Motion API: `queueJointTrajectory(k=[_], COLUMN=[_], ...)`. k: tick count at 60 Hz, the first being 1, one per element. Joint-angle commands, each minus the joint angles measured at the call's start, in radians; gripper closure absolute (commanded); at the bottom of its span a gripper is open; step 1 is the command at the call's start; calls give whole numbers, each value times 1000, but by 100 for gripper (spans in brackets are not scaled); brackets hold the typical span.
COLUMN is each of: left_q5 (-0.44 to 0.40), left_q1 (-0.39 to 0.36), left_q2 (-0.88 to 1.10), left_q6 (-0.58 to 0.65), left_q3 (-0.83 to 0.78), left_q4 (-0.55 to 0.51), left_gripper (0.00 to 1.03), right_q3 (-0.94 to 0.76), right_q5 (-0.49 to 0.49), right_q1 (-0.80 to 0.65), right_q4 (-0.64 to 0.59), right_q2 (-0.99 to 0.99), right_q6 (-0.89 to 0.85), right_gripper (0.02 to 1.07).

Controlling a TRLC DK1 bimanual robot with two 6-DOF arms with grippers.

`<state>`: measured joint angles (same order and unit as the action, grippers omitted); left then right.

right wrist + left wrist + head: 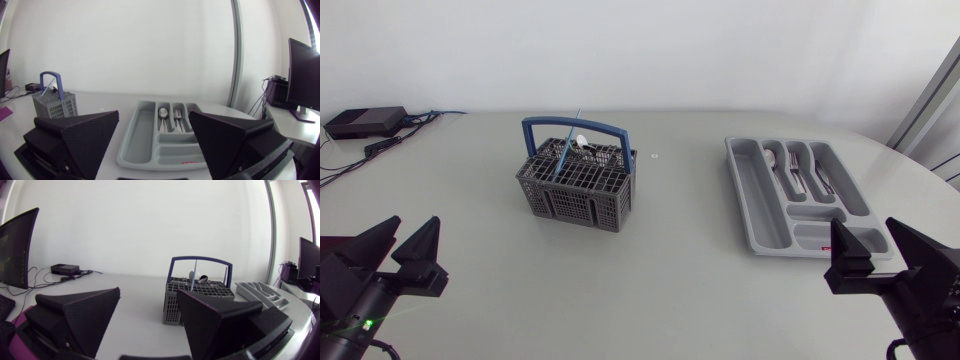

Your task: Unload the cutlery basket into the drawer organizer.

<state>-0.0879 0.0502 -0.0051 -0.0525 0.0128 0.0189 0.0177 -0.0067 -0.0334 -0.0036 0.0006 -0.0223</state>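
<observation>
i'd put the job at partly done. the drawer organizer, at the right of the head view, holds a sorted spoon in one narrow slot and what look like forks, then knives, in the two slots beside it. its long left compartment and the short cross compartment at the near end look bare.

the cutlery basket stands upper centre-left and is not yet emptied. a basket spoon shows its bowl above the grid, under the blue handle, and a thin stem leans up past that handle. i cannot tell how much more sits lower down.

my left gripper is in the lower left corner, fingers spread wide with nothing between them. my right gripper is at lower right, equally wide and empty, just at the organizer's near end.

the table gives a broad run between basket and organizer, with only a small white speck near the basket. a black box with cables sits upper left, well apart. the organizer lies near the table's curved right edge, so i'd judge that side tight. the handle arches over the basket's middle, so picks likely need to drop in beside it.
</observation>
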Motion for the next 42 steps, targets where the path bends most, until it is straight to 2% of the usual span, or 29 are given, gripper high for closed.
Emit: queueJointTrajectory(k=[1, 25, 42], left_q5=[8, 8, 8], left_q1=[-1, 2, -4], left_q2=[-7, -10, 34], left_q6=[-21, -52, -52], left_q3=[-14, -11, 108], left_q4=[0, 24, 4], left_gripper=[4, 4, 5], right_q3=[-18, -19, 7], right_q5=[-1, -3, 2], right_q1=[10, 12, 82], right_q4=[-6, 2, 116], right_q2=[-5, -7, 21], right_q6=[10, 10, -4], right_gripper=[6, 6, 7])
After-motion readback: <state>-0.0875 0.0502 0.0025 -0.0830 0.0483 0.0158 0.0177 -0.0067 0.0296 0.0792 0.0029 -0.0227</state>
